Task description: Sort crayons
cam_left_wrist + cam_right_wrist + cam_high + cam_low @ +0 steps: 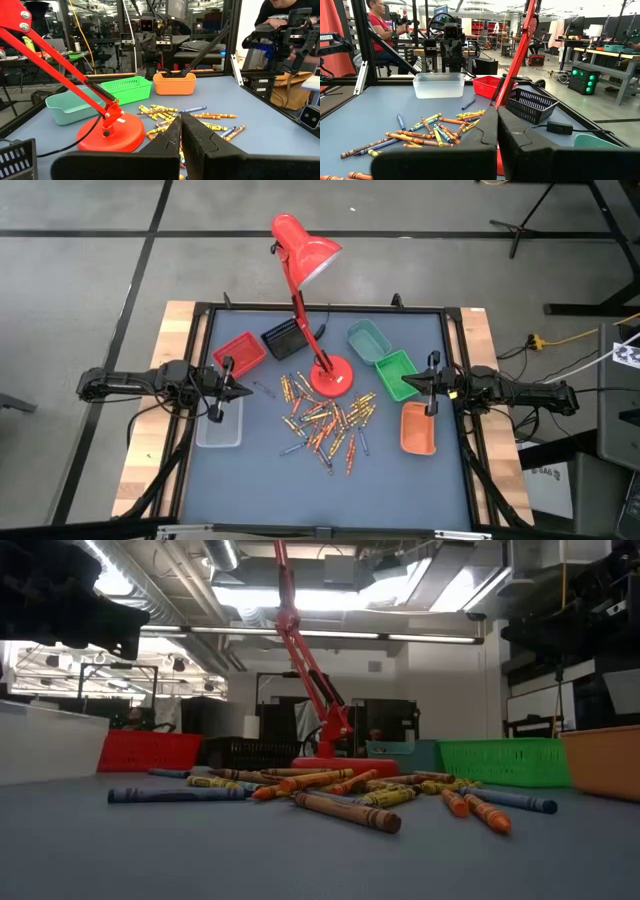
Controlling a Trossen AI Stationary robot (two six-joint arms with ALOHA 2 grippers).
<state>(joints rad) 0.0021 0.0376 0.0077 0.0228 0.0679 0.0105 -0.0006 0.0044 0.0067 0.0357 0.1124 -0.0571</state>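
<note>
Several crayons (325, 420) lie scattered flat on the grey mat in the middle of the table, mostly orange, yellow and red, a few blue; they also show in the low view (345, 808) and both wrist views (200, 115) (430, 131). My left gripper (250, 390) hangs shut at the table's left side, above the mat next to the clear tray (220, 423), pointing level toward the crayons. My right gripper (405, 383) hangs shut at the right side, over the green tray (395, 372), pointing level toward the pile. Neither touches anything.
A red desk lamp stands with its round base (331, 376) just behind the pile. Around the pile stand small trays: red (240, 353), black (285, 338), teal (368, 338), green, orange (417, 428) and clear. Bare mat lies toward the near edge (320, 495). People sit beyond the table.
</note>
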